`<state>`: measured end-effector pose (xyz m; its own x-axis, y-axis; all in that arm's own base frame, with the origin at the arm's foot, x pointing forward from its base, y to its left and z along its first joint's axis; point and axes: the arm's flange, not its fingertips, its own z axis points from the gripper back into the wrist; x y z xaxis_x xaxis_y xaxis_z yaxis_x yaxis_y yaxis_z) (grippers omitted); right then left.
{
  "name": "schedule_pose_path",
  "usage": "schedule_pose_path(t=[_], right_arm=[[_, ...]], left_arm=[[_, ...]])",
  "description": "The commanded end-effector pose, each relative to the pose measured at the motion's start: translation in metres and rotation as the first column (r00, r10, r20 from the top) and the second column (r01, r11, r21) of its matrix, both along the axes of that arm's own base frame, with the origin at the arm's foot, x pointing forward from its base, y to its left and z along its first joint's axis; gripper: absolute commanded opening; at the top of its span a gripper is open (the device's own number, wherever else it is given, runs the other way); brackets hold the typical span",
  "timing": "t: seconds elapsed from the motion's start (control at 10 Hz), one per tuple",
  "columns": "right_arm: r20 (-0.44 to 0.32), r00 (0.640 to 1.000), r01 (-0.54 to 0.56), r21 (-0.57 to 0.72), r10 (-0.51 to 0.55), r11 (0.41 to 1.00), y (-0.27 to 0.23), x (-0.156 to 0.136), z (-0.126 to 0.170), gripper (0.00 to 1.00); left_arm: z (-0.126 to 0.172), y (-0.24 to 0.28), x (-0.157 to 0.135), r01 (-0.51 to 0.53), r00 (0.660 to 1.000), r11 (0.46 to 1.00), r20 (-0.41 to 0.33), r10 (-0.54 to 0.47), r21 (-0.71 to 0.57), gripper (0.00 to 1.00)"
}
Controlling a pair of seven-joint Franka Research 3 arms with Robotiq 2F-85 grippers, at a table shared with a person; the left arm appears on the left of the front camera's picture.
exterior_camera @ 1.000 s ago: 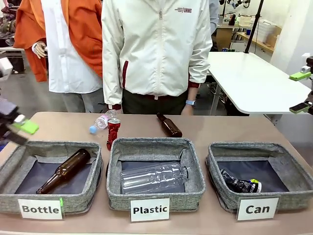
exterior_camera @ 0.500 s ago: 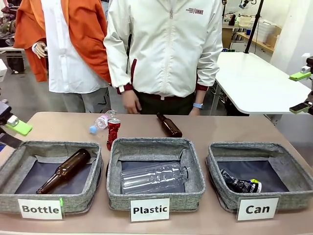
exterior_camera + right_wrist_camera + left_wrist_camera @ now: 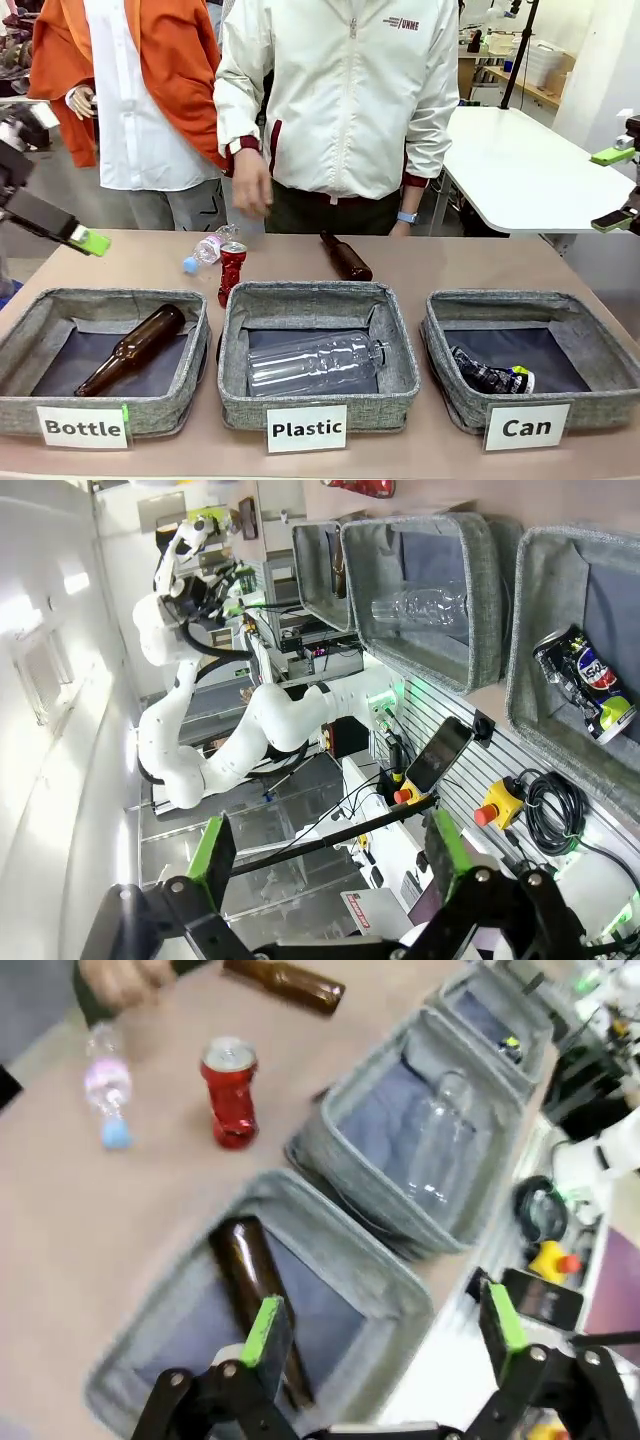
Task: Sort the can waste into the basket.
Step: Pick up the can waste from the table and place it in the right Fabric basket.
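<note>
A crushed red can [image 3: 232, 272] with a silver top stands on the table behind the gap between the "Bottle" and "Plastic" baskets, and it appears again as the red can [image 3: 228, 1093] in the left wrist view. A dark printed can [image 3: 490, 378] lies in the grey basket [image 3: 530, 302] labelled "Can"; the right wrist view looks down on this can [image 3: 585, 685] inside the basket [image 3: 528, 650]. My left gripper [image 3: 66, 228] hangs open over the table's left edge, above the "Bottle" basket, with nothing in it [image 3: 385, 1320]. Off the table's right side, my right gripper [image 3: 612, 188] is open and empty [image 3: 326, 848].
The "Bottle" basket [image 3: 100, 302] holds a brown bottle [image 3: 130, 348]. A clear bottle [image 3: 315, 365] lies in the "Plastic" basket [image 3: 310, 295]. A small plastic bottle [image 3: 207, 247] and a brown bottle [image 3: 346, 256] lie at the far side. The person's hand [image 3: 250, 185] hovers behind the red can.
My left gripper swung right over the table's left edge. The person stepped closer and lifted a hand forward over the far side. The right arm stayed still.
</note>
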<state>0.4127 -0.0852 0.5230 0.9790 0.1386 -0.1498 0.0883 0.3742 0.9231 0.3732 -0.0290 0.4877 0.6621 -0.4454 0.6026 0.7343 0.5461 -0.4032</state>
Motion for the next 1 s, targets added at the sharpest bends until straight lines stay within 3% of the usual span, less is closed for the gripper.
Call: schedule_pose_path(t=[0.0,0.2,0.3,0.4,0.5,0.7,0.9], right_arm=[[0.014,1.000,-0.021,-0.004,0.021,1.000,-0.003,0.000,0.003,1.00],[0.014,1.000,-0.021,-0.004,0.021,1.000,-0.003,0.000,0.003,1.00],[0.014,1.000,-0.021,-0.004,0.021,1.000,-0.003,0.000,0.003,1.00],[0.014,1.000,-0.021,-0.004,0.021,1.000,-0.003,0.000,0.003,1.00],[0.014,1.000,-0.021,-0.004,0.021,1.000,-0.003,0.000,0.003,1.00],[0.014,1.000,-0.021,-0.004,0.021,1.000,-0.003,0.000,0.003,1.00],[0.014,1.000,-0.021,-0.004,0.021,1.000,-0.003,0.000,0.003,1.00]], left_arm=[[-0.023,-0.006,0.042,0.031,0.998,0.999,0.064,-0.029,-0.039,0.98],[-0.033,-0.001,0.080,0.040,0.999,0.996,0.034,-0.037,-0.081,0.98],[-0.032,0.012,0.087,0.064,0.995,0.993,-0.072,-0.071,-0.097,0.98],[-0.010,0.043,0.065,0.201,0.963,0.962,-0.144,-0.229,-0.186,0.98],[0.009,0.075,0.034,0.201,0.969,0.964,-0.112,-0.222,-0.177,0.98],[0.025,0.132,-0.014,0.074,0.997,0.987,-0.005,-0.076,-0.145,0.98],[0.026,0.188,-0.043,-0.091,0.994,0.984,0.048,0.100,-0.154,0.98]])
